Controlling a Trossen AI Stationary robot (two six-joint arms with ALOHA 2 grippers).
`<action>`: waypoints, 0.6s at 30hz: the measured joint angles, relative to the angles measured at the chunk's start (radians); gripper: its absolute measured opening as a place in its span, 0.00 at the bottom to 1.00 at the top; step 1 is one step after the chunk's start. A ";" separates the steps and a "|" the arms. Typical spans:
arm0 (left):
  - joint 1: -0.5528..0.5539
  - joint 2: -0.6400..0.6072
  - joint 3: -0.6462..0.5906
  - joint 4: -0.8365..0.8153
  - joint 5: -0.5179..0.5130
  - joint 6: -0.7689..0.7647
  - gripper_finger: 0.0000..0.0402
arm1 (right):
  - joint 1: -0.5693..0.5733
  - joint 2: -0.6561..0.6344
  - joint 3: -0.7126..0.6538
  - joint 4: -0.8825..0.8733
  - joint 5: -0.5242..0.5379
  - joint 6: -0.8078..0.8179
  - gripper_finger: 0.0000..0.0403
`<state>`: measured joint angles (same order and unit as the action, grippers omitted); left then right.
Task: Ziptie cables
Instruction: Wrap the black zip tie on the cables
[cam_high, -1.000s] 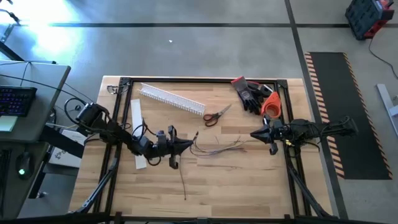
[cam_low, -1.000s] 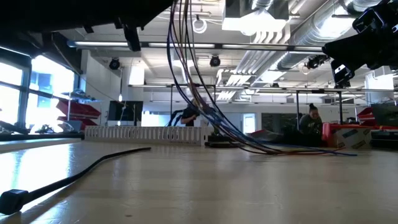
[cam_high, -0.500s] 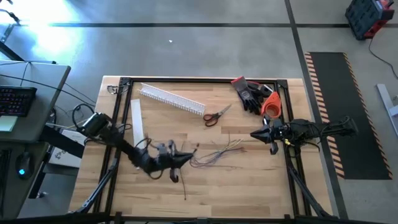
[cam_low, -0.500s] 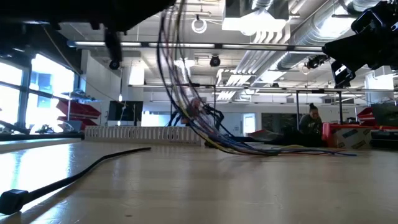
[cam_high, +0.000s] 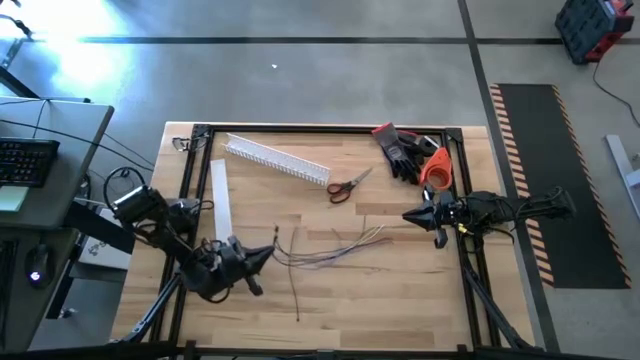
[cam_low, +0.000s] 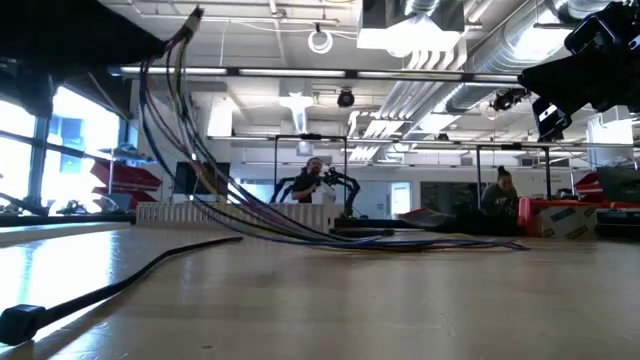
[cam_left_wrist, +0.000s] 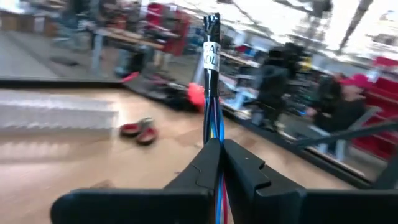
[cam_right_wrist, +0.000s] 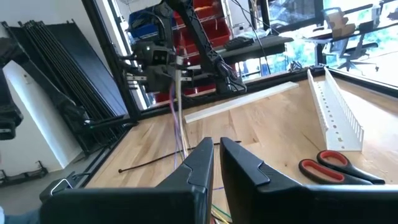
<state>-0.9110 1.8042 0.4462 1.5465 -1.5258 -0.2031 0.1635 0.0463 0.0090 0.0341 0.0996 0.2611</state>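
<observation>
The cables (cam_high: 330, 255) are thin wires of many colours fanned across the middle of the table. One end is raised at my left gripper (cam_high: 268, 253), which is shut on them near the table's left side. In the low view the cables (cam_low: 250, 200) slope from high on the left down to the wood. A black ziptie (cam_high: 295, 295) lies flat just nearer than them. My right gripper (cam_high: 408, 215) is slightly open, hovers off the cables' right ends and touches nothing. My left gripper pinches the cable bundle between its two fingers a little below its labelled end (cam_left_wrist: 212, 134). The end with the white label (cam_left_wrist: 211, 55) sticks out past the fingertips. The fingers come from the table's left. The held end is lifted; the far ends (cam_low: 440, 242) lie on the table.
A white slotted duct (cam_high: 275, 158) and a flat white strip (cam_high: 220, 195) lie at the far left. Red-handled scissors (cam_high: 345, 187), dark gloves (cam_high: 405, 150) and an orange object (cam_high: 437, 170) sit at the far right. People show in the room behind (cam_low: 500, 195).
My left gripper has moved toward the table's left edge and a little toward the near edge, keeping its hold. The cables have been dragged leftward along the table with it, their raised end shifting left. My right arm has kept still.
</observation>
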 joint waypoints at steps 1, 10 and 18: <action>-0.004 0.000 -0.013 0.000 -0.003 -0.026 0.00 | 0.000 0.000 0.000 0.000 0.002 0.000 0.04; -0.049 0.000 -0.109 -0.033 0.005 -0.263 0.08 | 0.000 0.000 0.000 0.000 0.003 -0.015 0.04; -0.120 0.000 -0.131 -0.023 -0.013 -0.160 0.22 | 0.000 0.000 0.000 0.001 0.003 -0.015 0.04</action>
<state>-1.0314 1.8042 0.3149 1.5232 -1.5392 -0.3634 0.1633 0.0463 0.0086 0.0347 0.1030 0.2459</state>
